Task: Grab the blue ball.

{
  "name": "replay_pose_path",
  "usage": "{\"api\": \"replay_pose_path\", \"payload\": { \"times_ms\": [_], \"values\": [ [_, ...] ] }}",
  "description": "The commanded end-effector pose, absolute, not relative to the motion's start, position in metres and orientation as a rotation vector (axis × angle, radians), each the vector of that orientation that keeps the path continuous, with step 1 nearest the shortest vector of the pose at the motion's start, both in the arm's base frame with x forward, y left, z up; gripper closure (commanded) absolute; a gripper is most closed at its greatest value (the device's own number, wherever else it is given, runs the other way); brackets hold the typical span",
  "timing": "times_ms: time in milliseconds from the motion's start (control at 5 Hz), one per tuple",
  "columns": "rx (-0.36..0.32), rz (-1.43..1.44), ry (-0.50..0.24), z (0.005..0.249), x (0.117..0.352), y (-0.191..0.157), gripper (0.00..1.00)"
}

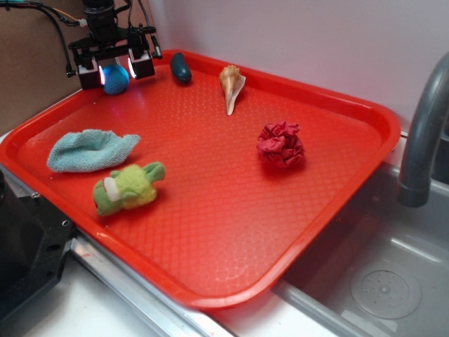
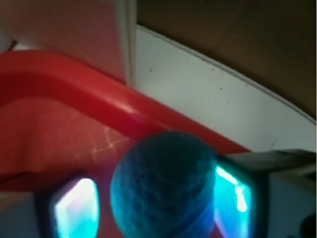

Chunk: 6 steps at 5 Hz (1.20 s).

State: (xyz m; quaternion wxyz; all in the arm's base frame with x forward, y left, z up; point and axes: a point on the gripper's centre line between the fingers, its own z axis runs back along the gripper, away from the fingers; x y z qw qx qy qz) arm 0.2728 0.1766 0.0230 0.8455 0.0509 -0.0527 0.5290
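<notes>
Ball [image 1: 116, 79] sitting squarely between the 2 fingers [image 2: 74, 210] of the gripper [image 1: 116, 68], near the tray [image 1: 337, 232] corner. Closing on it, though contact unclear. No offset to correct.

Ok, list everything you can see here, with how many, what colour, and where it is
tray: one, red, beside the sink
blue ball: one, teal-blue, far left corner, between the fingers
pickle-shaped thing: one, dark green, far edge
shell: one, tan, far side
scrunchie: one, red, right of middle
cloth: one, light blue, left side
plush toy: one, green, near left
sink: one, grey, right of tray
faucet: one, grey, right edge
gripper: one, black, closing on the ball
</notes>
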Motion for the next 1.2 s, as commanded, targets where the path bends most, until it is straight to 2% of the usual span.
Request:
{"api": "replay_pose_path", "payload": {
  "times_ms": [0, 200, 400, 600, 800, 1000],
  "values": [
    [0.094, 1.066, -0.226, 0.081, 0.245, 0.166, 1.0],
    [0.084, 0.871, -0.261, 0.12, 0.225, 0.133, 1.0],
    [-0.02, 0.631, -0.238, 0.142, 0.212, 0.098, 1.0],
    [0.004, 0.375, -0.286, 0.156, 0.2, 0.053, 1.0],
    [-0.144, 0.14, -0.295, 0.164, 0.195, 0.06, 1.0],
    [-0.256, 0.01, -0.247, 0.18, 0.2, 0.065, 1.0]
  ]
}}
